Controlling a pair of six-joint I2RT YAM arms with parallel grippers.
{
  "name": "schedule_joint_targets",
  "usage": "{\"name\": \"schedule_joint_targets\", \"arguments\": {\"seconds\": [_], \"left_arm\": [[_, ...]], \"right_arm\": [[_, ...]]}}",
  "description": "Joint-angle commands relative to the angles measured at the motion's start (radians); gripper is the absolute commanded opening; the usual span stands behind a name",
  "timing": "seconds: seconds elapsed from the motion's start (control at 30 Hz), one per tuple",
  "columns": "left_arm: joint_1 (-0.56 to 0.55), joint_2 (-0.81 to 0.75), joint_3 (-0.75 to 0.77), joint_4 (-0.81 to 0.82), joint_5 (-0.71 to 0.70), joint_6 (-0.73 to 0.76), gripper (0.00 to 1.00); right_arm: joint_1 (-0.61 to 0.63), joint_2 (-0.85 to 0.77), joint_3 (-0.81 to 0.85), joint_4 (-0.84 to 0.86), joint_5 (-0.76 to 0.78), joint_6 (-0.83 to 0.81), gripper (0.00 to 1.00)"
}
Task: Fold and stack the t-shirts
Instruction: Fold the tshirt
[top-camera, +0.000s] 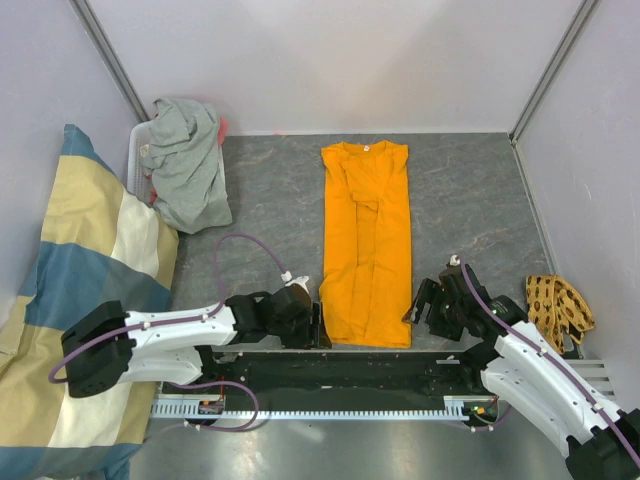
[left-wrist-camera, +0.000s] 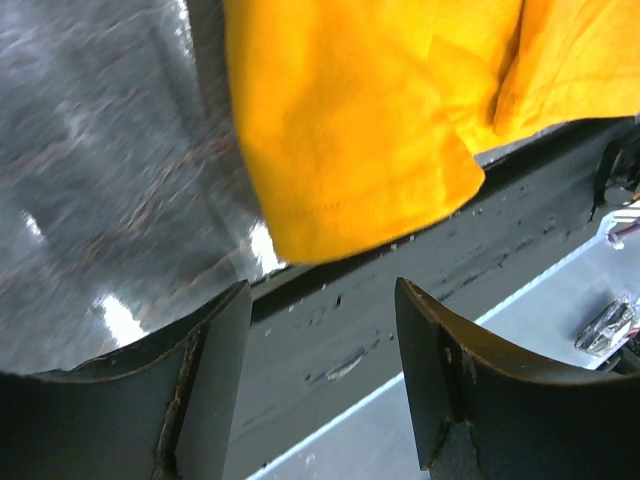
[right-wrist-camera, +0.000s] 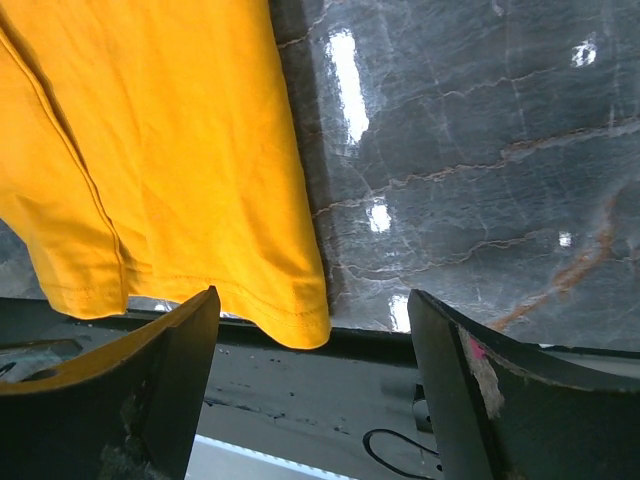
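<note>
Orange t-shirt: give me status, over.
Both open, empty: left hand at near left hem corner, right hand at near right. Orange t-shirt flat, folded lengthwise. Grey t-shirt bunched far left, out of the way.

Table (top-camera: 268, 195): open grey lanes on either side of the orange t-shirt (top-camera: 366, 245). Back left corner: heaped grey t-shirt (top-camera: 190, 165). Left edge: cream-and-blue cloth (top-camera: 90, 260). Right front: spotted tan strap (top-camera: 560, 305).
</note>
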Motion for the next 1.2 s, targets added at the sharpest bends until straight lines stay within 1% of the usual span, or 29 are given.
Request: {"name": "schedule_joint_targets", "arguments": {"seconds": [0.0, 0.03, 0.23, 0.4, 0.53, 0.73, 0.83, 0.87, 0.9, 0.93, 1.03, 1.1, 1.13, 1.17], "left_arm": [[-0.007, -0.098, 0.003, -0.087, -0.074, -0.034, 0.67], [-0.007, -0.106, 0.002, -0.092, -0.121, -0.034, 0.67], [0.016, -0.096, 0.003, -0.067, -0.193, -0.015, 0.68], [0.033, -0.037, -0.015, -0.023, -0.206, -0.005, 0.68], [0.042, 0.029, -0.02, 0.04, -0.187, 0.001, 0.67], [0.044, 0.108, -0.011, 0.109, -0.163, 0.008, 0.61], [0.042, 0.136, 0.003, 0.12, -0.144, 0.012, 0.53], [0.042, 0.142, 0.003, 0.122, -0.137, 0.014, 0.43], [0.042, 0.141, 0.003, 0.122, -0.134, 0.014, 0.38], [0.042, 0.141, -0.001, 0.123, -0.131, 0.014, 0.31], [0.042, 0.127, -0.015, 0.119, -0.124, 0.012, 0.21], [0.042, 0.116, -0.021, 0.119, -0.123, 0.008, 0.2], [0.042, 0.115, -0.024, 0.119, -0.123, 0.008, 0.18], [0.042, 0.113, -0.026, 0.117, -0.121, 0.008, 0.18]], "right_arm": [[0.015, 0.022, 0.002, 0.051, -0.013, 0.032, 0.84], [0.016, 0.033, 0.002, 0.056, -0.013, 0.032, 0.84], [0.033, 0.06, 0.004, 0.084, -0.012, 0.038, 0.84], [0.041, 0.07, 0.01, 0.091, -0.006, 0.035, 0.83], [0.048, 0.082, 0.009, 0.096, -0.004, 0.035, 0.83], [0.059, 0.097, -0.013, 0.12, -0.018, 0.042, 0.8], [0.067, 0.11, -0.019, 0.134, -0.021, 0.048, 0.79], [0.071, 0.113, -0.021, 0.139, -0.023, 0.051, 0.77], [0.073, 0.114, -0.025, 0.148, -0.026, 0.053, 0.77], [0.077, 0.117, -0.027, 0.151, -0.029, 0.056, 0.76], [0.088, 0.125, -0.036, 0.168, -0.035, 0.068, 0.73], [0.094, 0.125, -0.042, 0.173, -0.032, 0.076, 0.72], [0.1, 0.123, -0.047, 0.176, -0.029, 0.082, 0.71], [0.104, 0.125, -0.05, 0.177, -0.03, 0.084, 0.68]]}}
